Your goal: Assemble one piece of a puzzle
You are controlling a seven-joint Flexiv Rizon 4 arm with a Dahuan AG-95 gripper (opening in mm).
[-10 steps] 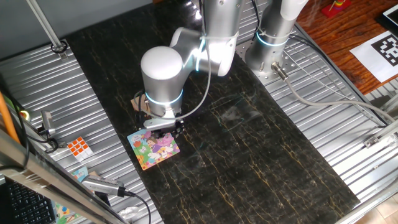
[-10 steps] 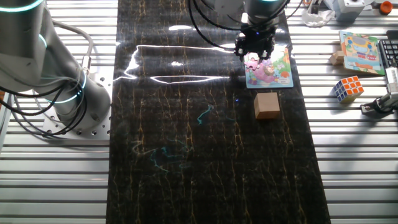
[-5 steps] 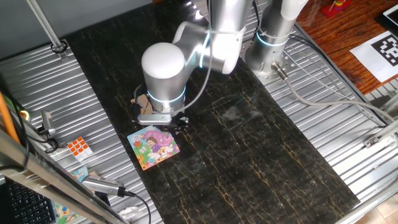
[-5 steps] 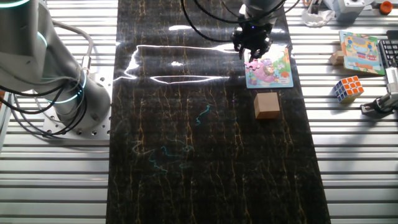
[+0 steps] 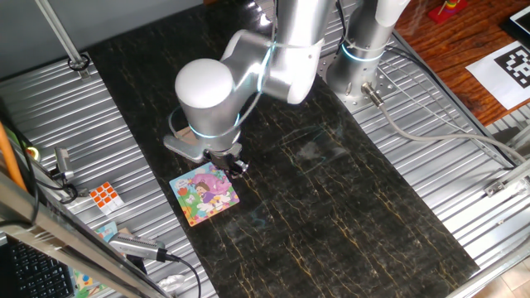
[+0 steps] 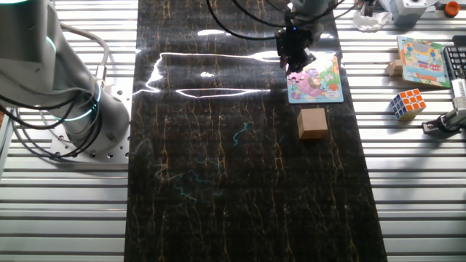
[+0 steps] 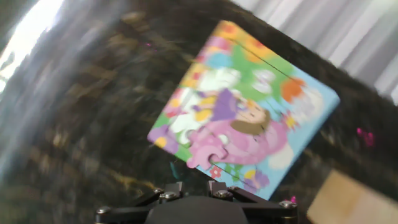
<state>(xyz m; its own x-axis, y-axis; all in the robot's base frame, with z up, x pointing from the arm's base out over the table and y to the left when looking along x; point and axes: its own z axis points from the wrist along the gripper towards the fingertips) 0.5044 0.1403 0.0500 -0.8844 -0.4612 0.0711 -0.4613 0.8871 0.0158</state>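
The puzzle (image 7: 255, 106) is a small cartoon board lying flat on the dark mat, also visible as the puzzle (image 5: 204, 193) and the puzzle (image 6: 316, 80). The pink piece (image 7: 208, 152) lies on the board at the edge nearest my hand; whether it sits flush I cannot tell. My gripper (image 7: 193, 185) hovers just off that edge, fingers slightly apart with only dark mat between them. From the side, the gripper (image 5: 235, 165) hangs beside the board's far corner, and the gripper (image 6: 295, 58) stands at its top left corner.
A tan wooden block (image 6: 312, 122) sits on the mat just beside the puzzle, seen as the block (image 7: 354, 202) at lower right. A Rubik's cube (image 6: 407, 102) and a second picture board (image 6: 421, 60) lie on the ribbed metal table. A second arm's base (image 6: 69, 94) stands at the left.
The gripper has risen and drawn back from over the puzzle to its edge while the wrist swung round. The pink piece stays behind on the board.
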